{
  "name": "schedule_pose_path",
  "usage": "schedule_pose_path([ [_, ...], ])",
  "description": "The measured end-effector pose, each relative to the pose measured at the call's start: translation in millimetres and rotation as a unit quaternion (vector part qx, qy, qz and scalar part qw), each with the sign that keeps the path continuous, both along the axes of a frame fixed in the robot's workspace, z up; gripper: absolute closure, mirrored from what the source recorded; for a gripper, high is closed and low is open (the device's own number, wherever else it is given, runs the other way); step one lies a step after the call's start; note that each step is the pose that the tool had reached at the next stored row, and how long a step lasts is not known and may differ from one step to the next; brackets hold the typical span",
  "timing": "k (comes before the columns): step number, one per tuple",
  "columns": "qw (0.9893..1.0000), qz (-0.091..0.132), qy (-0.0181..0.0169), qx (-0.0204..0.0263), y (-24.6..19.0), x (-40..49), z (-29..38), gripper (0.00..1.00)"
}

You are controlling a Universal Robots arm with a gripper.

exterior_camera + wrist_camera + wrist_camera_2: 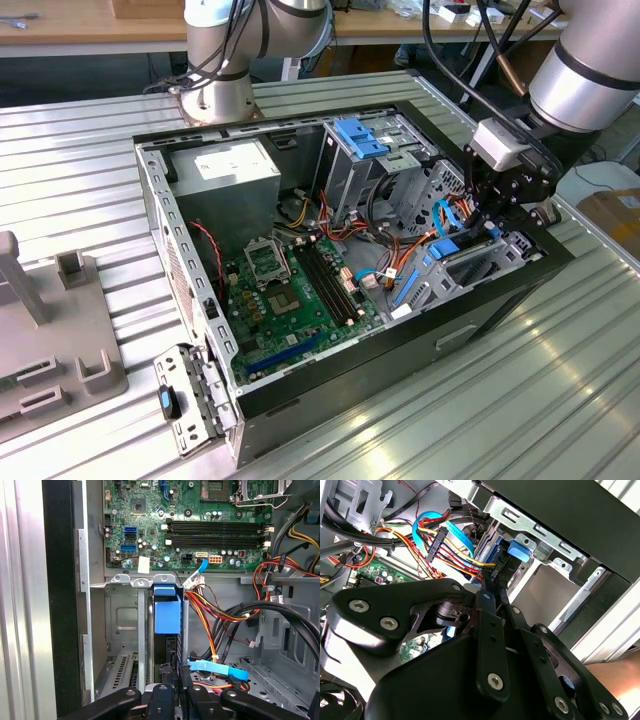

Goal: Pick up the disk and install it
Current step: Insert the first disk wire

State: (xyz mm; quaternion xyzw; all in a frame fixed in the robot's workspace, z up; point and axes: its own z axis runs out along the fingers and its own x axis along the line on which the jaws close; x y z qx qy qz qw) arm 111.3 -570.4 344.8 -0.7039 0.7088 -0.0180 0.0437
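Gripper sits pinched narrow on the disk, at the exterior view's right inside the case; its long axis runs almost straight down.

One open black computer case sits on one ribbed metal table. Inside are one green motherboard, one grey power-supply box with a white label and one dark disk with blue rails. I count four long black memory slots, I think. Two silver robot arms.
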Motion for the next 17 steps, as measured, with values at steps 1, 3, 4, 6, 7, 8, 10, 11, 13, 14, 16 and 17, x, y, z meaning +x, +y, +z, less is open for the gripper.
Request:
schedule_pose_path([
  [1, 1.0000, 0.000, 0.0000, 0.0000, 0.0, 0.0, -0.1, 0.84],
  [3, 1.0000, 0.000, 0.0000, 0.0000, 0.0, 0.0, -0.2, 0.84],
  [4, 1.0000, 0.000, 0.0000, 0.0000, 0.0, 0.0, -0.2, 0.84],
  [6, 1.0000, 0.000, 0.0000, 0.0001, -0.2, 0.0, -0.3, 0.84],
  [7, 1.0000, 0.000, 0.0000, 0.0001, -0.3, 0.0, -0.2, 0.84],
  [8, 1.0000, 0.000, 0.0000, 0.0001, -0.4, 0.0, -0.2, 0.84],
  [10, 1.0000, 0.000, -0.0004, 0.0001, -1.0, 0.0, -0.3, 0.84],
  [11, 1.0000, 0.000, -0.0006, 0.0001, -1.2, -0.1, -0.3, 0.84],
  [13, 1.0000, 0.000, -0.0010, 0.0003, -1.4, -0.3, -0.4, 0.84],
  [14, 1.0000, 0.000, -0.0011, 0.0003, -1.5, -0.5, -0.4, 0.84],
  [16, 1.0000, 0.000, -0.0013, 0.0003, -1.7, -1.2, -0.4, 0.84],
  [17, 1.0000, 0.000, -0.0018, 0.0003, -1.8, -2.0, -0.4, 0.84],
])
